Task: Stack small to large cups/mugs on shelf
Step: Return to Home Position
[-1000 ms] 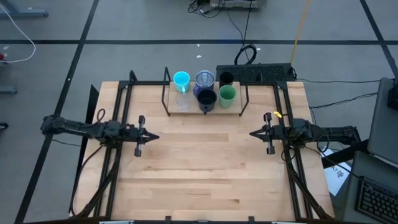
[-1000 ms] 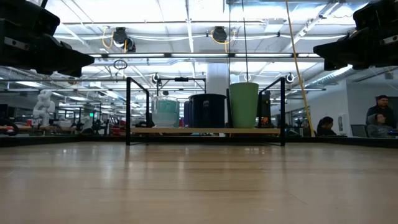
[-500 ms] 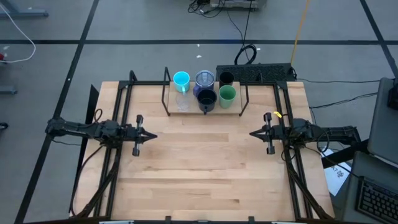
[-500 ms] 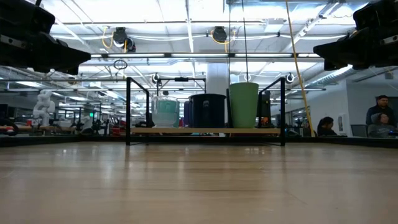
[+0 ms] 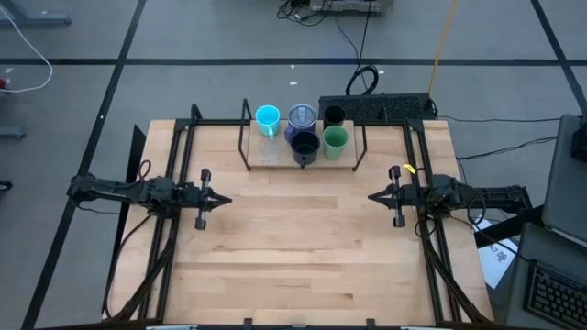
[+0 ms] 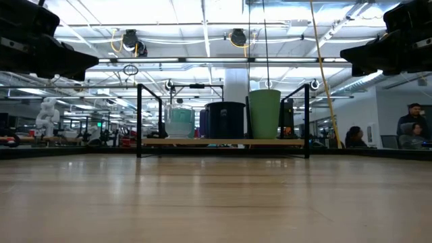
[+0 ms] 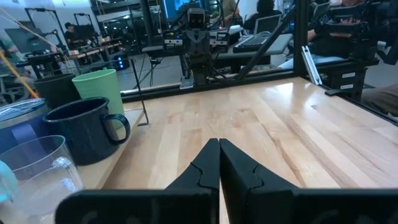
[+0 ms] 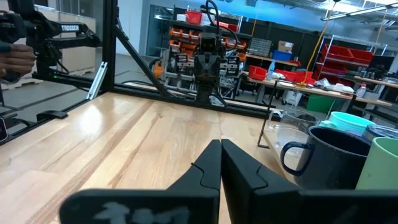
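Note:
The shelf [image 6: 223,142], a low light-wood board on black legs, stands at the table's far middle. Six cups stand upright on it on their bases. The back row holds the cyan mug [image 5: 267,116], the blue-purple mug [image 5: 301,116] and the dark tumbler [image 5: 333,116]. The front row holds the clear cup [image 5: 270,151], the black mug [image 5: 304,147] and the green cup [image 5: 335,139]. My left gripper [image 5: 229,200] is shut and level at the table's left. My right gripper [image 5: 371,196] is shut and level at the right. The two point at each other, well short of the shelf.
A wide stretch of bare wooden tabletop [image 5: 303,238] lies between the grippers and toward the near edge. Black frame rails [image 5: 174,156] run along both sides of the table. A power strip with cables [image 5: 376,105] sits behind the shelf. People sit beyond the table [image 6: 412,128].

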